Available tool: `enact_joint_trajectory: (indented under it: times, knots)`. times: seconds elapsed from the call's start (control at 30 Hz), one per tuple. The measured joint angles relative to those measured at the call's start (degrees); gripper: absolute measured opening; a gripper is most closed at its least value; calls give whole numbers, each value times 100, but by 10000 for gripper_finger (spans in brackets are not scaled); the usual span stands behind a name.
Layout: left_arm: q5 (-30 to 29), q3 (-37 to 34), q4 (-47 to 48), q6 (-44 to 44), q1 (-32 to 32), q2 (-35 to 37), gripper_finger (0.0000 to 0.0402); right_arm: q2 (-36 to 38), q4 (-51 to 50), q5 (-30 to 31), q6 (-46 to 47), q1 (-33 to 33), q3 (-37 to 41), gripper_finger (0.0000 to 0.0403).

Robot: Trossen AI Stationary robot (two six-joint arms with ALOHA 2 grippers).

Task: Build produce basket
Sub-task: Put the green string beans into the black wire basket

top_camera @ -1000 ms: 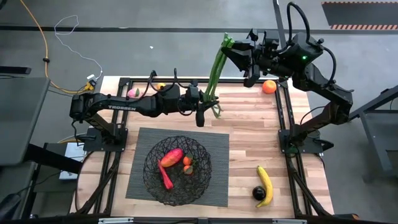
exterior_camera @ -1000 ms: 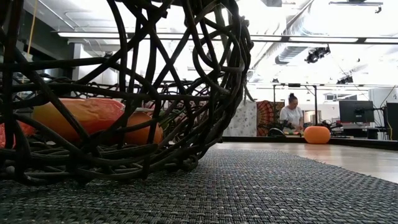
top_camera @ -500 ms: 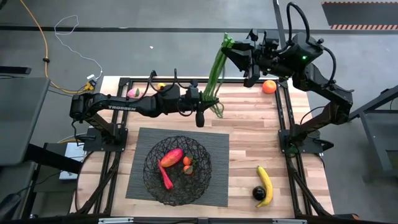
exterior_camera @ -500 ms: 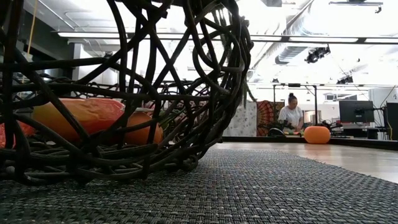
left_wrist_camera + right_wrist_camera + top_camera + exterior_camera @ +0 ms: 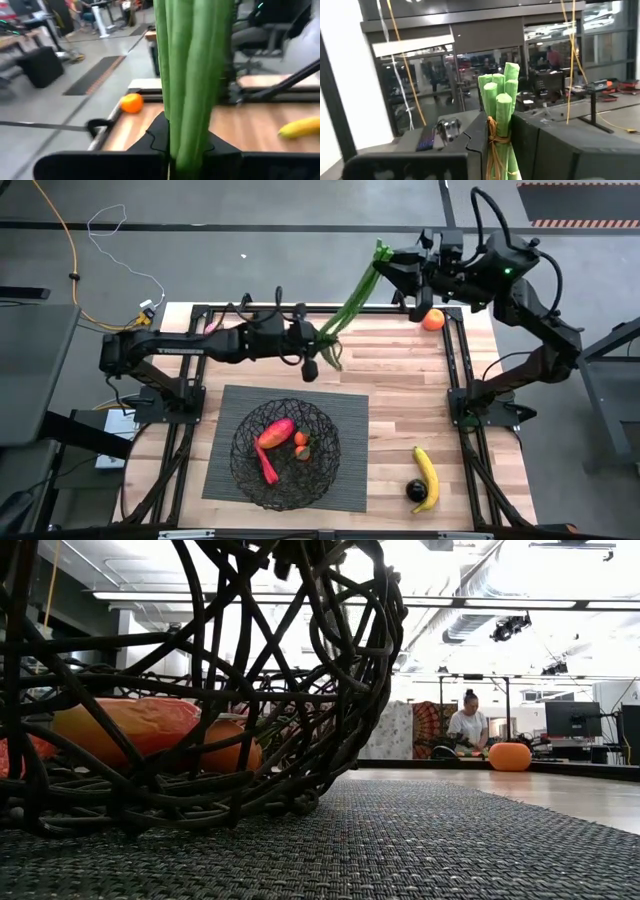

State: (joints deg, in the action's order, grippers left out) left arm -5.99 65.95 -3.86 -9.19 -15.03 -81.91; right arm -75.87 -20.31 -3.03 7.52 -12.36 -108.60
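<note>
Counting down: one basket on the tabletop holding two peppers; outside it, one bean bundle, one banana. Both end effectors, left and right, clamp opposite ends of the beans above the tabletop's far edge.
</note>
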Motion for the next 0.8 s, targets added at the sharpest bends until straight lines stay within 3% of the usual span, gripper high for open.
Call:
enact_joint_trajectory:
  times: [0.23,0.4,0.8]
  knots:
    - [-404,0,1385,-731,53,975,9,-102,-136,-402,123,249,-15,46]
    - [-536,0,2465,-786,285,1690,8,-321,-614,-778,101,631,-15,46]
    - [-1166,0,3592,-1042,1652,2539,8,-1176,-1601,-698,305,1951,-14,46]
